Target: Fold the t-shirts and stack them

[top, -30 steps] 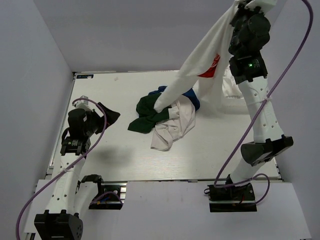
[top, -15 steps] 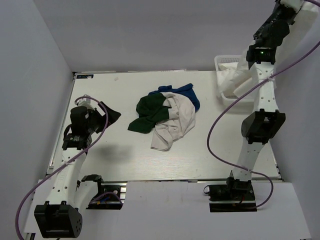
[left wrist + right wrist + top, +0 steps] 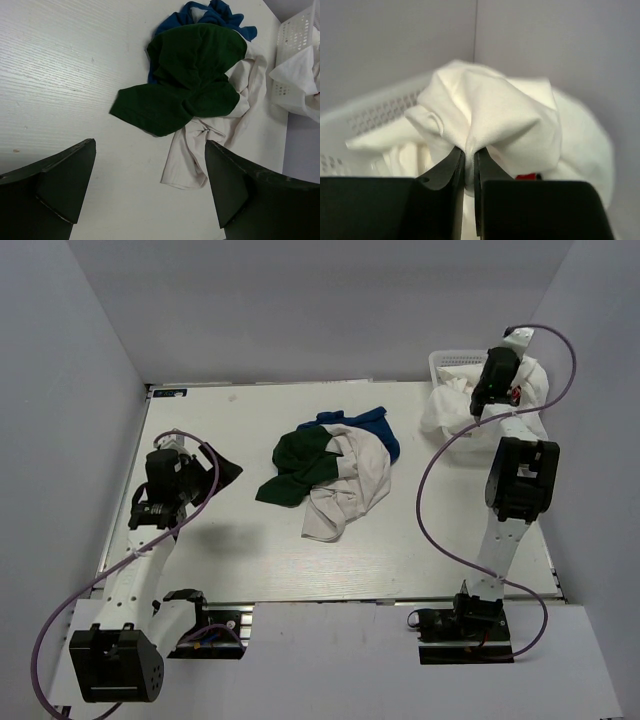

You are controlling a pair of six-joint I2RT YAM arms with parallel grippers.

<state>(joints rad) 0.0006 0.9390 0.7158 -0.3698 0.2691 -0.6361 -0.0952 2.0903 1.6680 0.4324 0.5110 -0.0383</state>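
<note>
Top external view: the white mesh basket (image 3: 447, 362) stands at the far right corner of the table (image 3: 250, 560). Crumpled white cloth fills it and spills over its near and right rims. The right gripper (image 3: 512, 388) is over the basket's right side, pinched on that cloth, a white t-shirt with a red print (image 3: 445, 405). Well left of the basket, near the table's middle, three more tees lie in one heap. The dark green t-shirt (image 3: 300, 465) is on the side away from the basket, and the royal blue t-shirt (image 3: 375, 425) is on the far side nearest it. The off-white t-shirt (image 3: 345, 490) lies under the green one and over the blue one, in front of both. The left gripper (image 3: 215, 470) hangs farther left again, apart from the heap.

Left wrist view: the left gripper (image 3: 150, 185) is spread wide and empty above bare table. Beyond it the dark green t-shirt (image 3: 190, 75) overlaps the off-white t-shirt (image 3: 200, 145), and the royal blue t-shirt (image 3: 215, 12) shows behind. The basket (image 3: 295, 35) sits at the right edge with white cloth draped over its wall.

Right wrist view: the right gripper (image 3: 469, 160) is closed narrowly on a gathered fold of the white t-shirt with a red print (image 3: 490, 110). The fold bunches upward from the fingertips, and a scrap of red shows low on the right. The basket (image 3: 375, 115) lies behind and to the left, with more white cloth inside it.
</note>
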